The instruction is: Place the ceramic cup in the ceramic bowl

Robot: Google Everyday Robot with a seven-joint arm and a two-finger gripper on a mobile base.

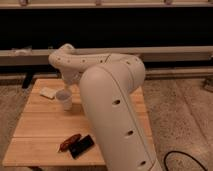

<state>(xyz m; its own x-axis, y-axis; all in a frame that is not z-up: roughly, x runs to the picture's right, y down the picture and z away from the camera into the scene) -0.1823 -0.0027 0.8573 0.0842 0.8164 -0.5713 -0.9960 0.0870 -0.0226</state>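
ceramic cup [64, 99]: small, whitish-grey, no handle, tapers down from a wider rim. Upright, rim up, at the far-left part of the bench [45, 125]. Can't tell if its base is on the wood or just off it.

gripper [68, 84]: directly above the cup, right at its rim, pointing down from the wrist. It is partly open; can't tell whether it has hold of the cup; that area is partly hidden.

arm [112, 105]: large white link with a row of small holes fills the centre foreground and blocks the right half of the bench.

bench: light slatted wood, rectangular. Flat pale item [48, 92] just left of the cup, apart from it. Near the front edge, a reddish-brown elongated item [69, 142] with a black flat block [81, 146] just beside it.

room: speckled grey floor [180, 115], black cable [186, 159] looped at bottom right. Behind: dark wall crossed by a pale horizontal rail [170, 51].
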